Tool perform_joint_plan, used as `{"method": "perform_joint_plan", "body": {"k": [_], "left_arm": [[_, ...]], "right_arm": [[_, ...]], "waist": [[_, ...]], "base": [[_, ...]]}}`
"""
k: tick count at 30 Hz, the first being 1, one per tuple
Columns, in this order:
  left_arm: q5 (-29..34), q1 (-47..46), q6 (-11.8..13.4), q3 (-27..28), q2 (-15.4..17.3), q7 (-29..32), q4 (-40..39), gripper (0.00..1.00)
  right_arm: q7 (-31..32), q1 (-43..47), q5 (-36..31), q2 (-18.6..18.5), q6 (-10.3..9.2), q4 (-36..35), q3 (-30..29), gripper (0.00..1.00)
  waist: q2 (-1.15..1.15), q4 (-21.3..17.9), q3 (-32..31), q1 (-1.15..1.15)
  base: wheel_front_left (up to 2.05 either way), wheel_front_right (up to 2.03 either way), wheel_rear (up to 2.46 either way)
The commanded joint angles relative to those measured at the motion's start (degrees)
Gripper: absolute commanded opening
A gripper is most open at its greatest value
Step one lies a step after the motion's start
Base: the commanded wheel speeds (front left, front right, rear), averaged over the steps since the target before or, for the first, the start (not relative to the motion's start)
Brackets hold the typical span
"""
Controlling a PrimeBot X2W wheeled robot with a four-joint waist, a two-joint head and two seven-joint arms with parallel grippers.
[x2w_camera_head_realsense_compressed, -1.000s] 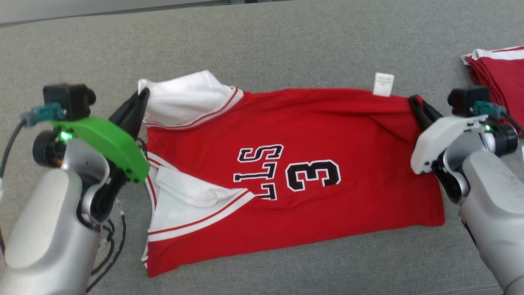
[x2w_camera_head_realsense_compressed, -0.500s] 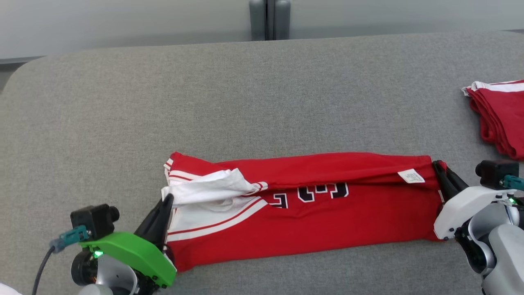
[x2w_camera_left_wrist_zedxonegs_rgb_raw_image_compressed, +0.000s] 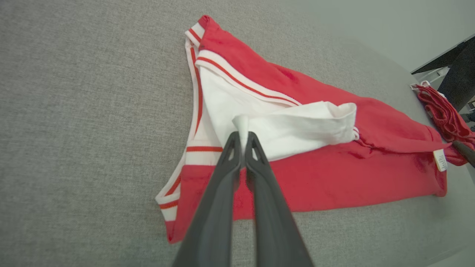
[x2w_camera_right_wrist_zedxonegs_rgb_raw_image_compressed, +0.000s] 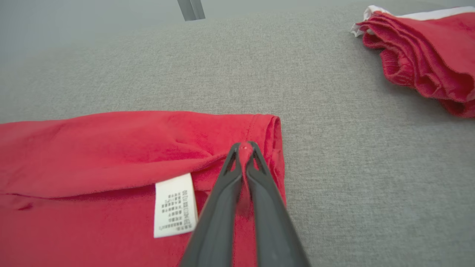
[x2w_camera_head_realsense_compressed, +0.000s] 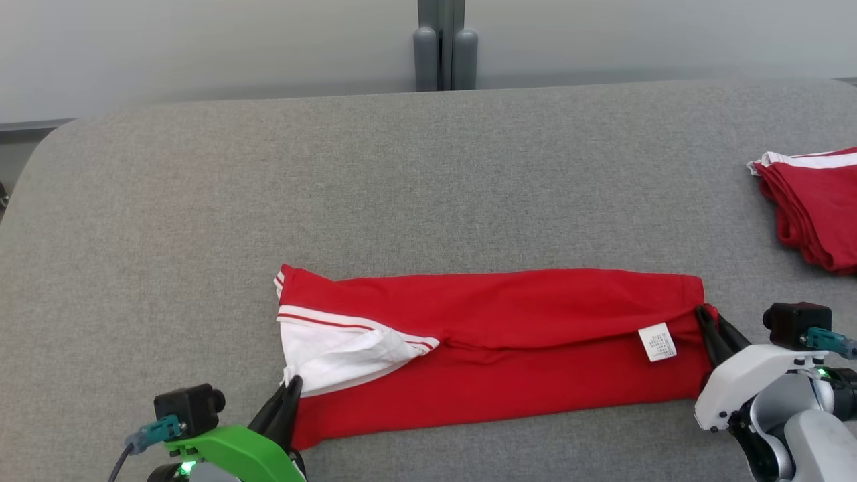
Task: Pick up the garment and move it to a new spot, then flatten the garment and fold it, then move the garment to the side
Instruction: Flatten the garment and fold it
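One garment [x2w_camera_head_realsense_compressed: 495, 348], a red jersey with white trim, lies folded into a long band across the grey worktop [x2w_camera_head_realsense_compressed: 402, 187], towards 6 o'clock in the head view. Two claws hold it, one at each end.

The left claw [x2w_camera_head_realsense_compressed: 291, 391] comes up from 7 o'clock, its green wrist cover [x2w_camera_head_realsense_compressed: 234, 455] at the bottom edge and its fingers aimed towards 1 o'clock. In the left wrist view this claw [x2w_camera_left_wrist_zedxonegs_rgb_raw_image_compressed: 243, 135] is pressed together on a pinch of the one white sleeve [x2w_camera_left_wrist_zedxonegs_rgb_raw_image_compressed: 297, 126], which lies rumpled on the band's left end.

One white label [x2w_camera_head_realsense_compressed: 657, 342] sits on the red cloth near the right end, at 9 o'clock from the right claw [x2w_camera_head_realsense_compressed: 708, 320]. That claw enters from 4 o'clock, its white wrist cover [x2w_camera_head_realsense_compressed: 743, 381] low and its fingers aimed towards 11 o'clock. The right wrist view shows it [x2w_camera_right_wrist_zedxonegs_rgb_raw_image_compressed: 245, 146] clamped on a nip of red fabric at the hemmed end, the label [x2w_camera_right_wrist_zedxonegs_rgb_raw_image_compressed: 174, 205] just beside its fingers.

One pile of red clothes [x2w_camera_head_realsense_compressed: 813, 207] rests at 3 o'clock, well apart from the garment. Two grey posts stand beyond the worktop at 12 o'clock.
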Motion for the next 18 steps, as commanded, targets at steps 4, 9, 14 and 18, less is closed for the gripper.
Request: {"method": "perform_joint_plan", "body": {"k": [4, 9, 14, 18], "left_arm": [[1.7, 2.3, 2.0, 1.8, 0.6, -3.7, -0.3, 1.00], [3.7, 3.7, 4.2, 2.7, 1.0, -6.7, -2.0, 1.00], [6.3, 2.8, 5.7, 2.2, 0.6, -9.0, -1.9, 1.00], [8.4, 1.4, 6.9, 1.5, 0.0, -10.7, -1.4, 1.00]], "right_arm": [[-1.6, 2.9, -0.9, 1.2, -0.10, -0.1, -2.6, 1.00], [-2.5, 5.6, -1.5, 2.3, -0.10, -1.7, -6.6, 1.00], [-0.6, 6.2, -3.0, 3.1, -0.10, -3.9, -8.8, 1.00], [3.0, 4.0, -4.1, 2.8, -0.09, -4.7, -8.0, 1.00]], "waist": [[0.00, 0.0, -1.8, 0.00], [0.00, 0.5, -3.3, 0.00], [0.00, 0.5, -4.1, 0.00], [0.00, 0.5, -4.1, 0.00]], "base": [[0.00, 0.00, 0.00], [0.00, 0.00, 0.00], [0.00, 0.00, 0.00], [0.00, 0.00, 0.00]]}}
